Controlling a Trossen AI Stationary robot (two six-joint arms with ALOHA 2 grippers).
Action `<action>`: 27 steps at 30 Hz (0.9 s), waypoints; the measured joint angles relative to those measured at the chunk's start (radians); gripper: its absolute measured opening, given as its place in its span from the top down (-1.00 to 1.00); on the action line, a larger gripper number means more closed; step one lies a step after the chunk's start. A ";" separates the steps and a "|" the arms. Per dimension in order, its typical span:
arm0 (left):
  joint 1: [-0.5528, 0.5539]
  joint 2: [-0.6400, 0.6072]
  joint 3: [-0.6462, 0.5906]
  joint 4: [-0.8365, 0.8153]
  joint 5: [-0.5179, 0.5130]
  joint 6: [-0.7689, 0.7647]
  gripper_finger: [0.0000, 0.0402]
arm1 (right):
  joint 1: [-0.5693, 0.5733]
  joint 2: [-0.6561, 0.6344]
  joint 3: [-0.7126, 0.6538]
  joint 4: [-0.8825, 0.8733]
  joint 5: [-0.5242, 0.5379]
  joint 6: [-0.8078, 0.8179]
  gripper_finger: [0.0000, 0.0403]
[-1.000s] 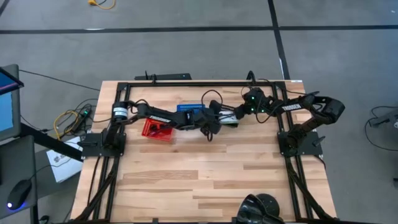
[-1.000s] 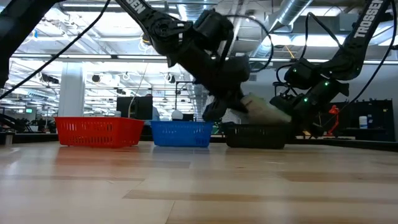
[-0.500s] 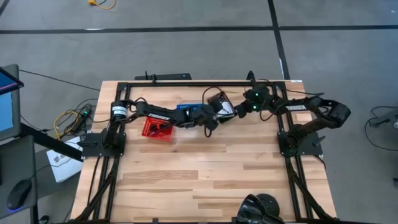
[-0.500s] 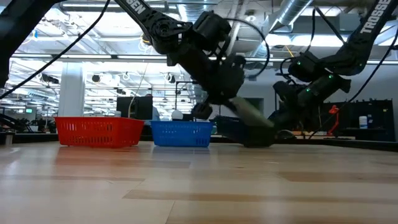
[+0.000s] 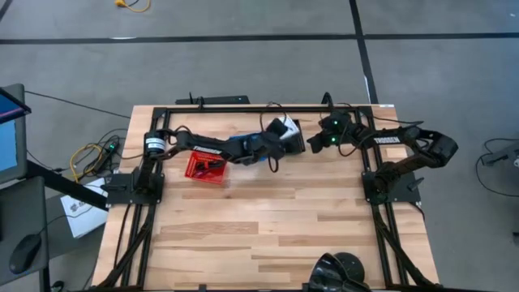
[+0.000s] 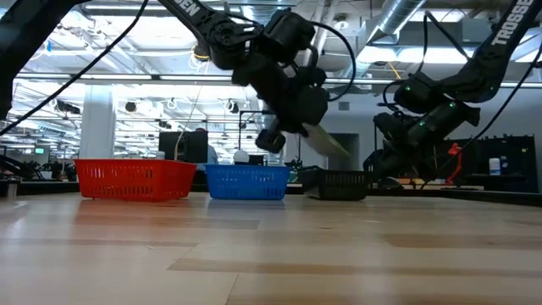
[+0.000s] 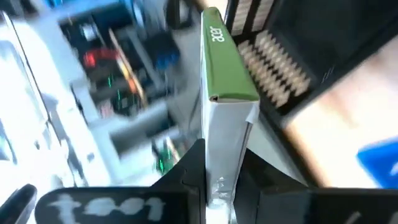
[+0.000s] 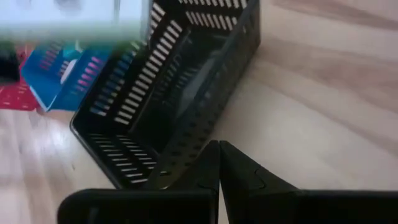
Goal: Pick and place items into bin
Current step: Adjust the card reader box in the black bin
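Note:
My left gripper (image 5: 280, 136) is shut on a white packet with a green side (image 7: 227, 68) and holds it in the air above the table's far middle (image 6: 326, 140). A black perforated basket (image 6: 343, 183) stands on the table just below and beside it. The basket also shows in the right wrist view (image 8: 168, 81). My right gripper (image 8: 219, 149) is shut near the basket's wall, on the side toward the table's right (image 5: 310, 143). Other small items are in the red basket. My left gripper pinches the packet's near end (image 7: 219, 168) between its two fingers, on its two broad faces. The packet sticks out beyond the fingertips, slanting down toward the black basket, lifted clear of the table. My right gripper has its shut fingertips just clear of the basket's side wall near a corner (image 8: 196, 149), coming from the table's right. The basket stands on the table.
A red basket (image 5: 203, 168) and a blue basket (image 6: 247, 181) stand left of the black one, the blue one partly under my left arm. The near half of the wooden table (image 5: 268, 235) is bare. A black frame (image 5: 243, 109) runs along the table's edges.
My left gripper has gone up and toward the table's far edge with the packet, which now hangs higher over the basket. My right gripper has risen a little, and the black basket has slid toward the far edge, tipping briefly and now standing level.

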 joint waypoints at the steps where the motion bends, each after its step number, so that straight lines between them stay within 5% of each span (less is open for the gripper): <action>1: -0.001 0.000 0.017 -0.031 -0.037 -0.014 0.87 | 0.005 0.000 0.000 -0.002 0.000 0.000 1.00; 6: -0.033 0.000 0.132 -0.302 -0.102 -0.291 0.87 | 0.025 0.000 0.000 -0.007 -0.001 0.001 1.00; 13: -0.077 0.010 0.365 -0.804 0.015 -0.917 0.87 | 0.037 0.000 0.000 -0.026 -0.019 0.048 1.00; 19: -0.077 0.011 0.391 -0.854 0.140 -1.208 0.87 | 0.060 0.000 0.000 -0.101 -0.026 0.068 1.00; 27: -0.071 0.011 0.395 -0.777 0.177 -1.257 0.87 | 0.086 0.001 0.000 -0.134 -0.025 0.081 1.00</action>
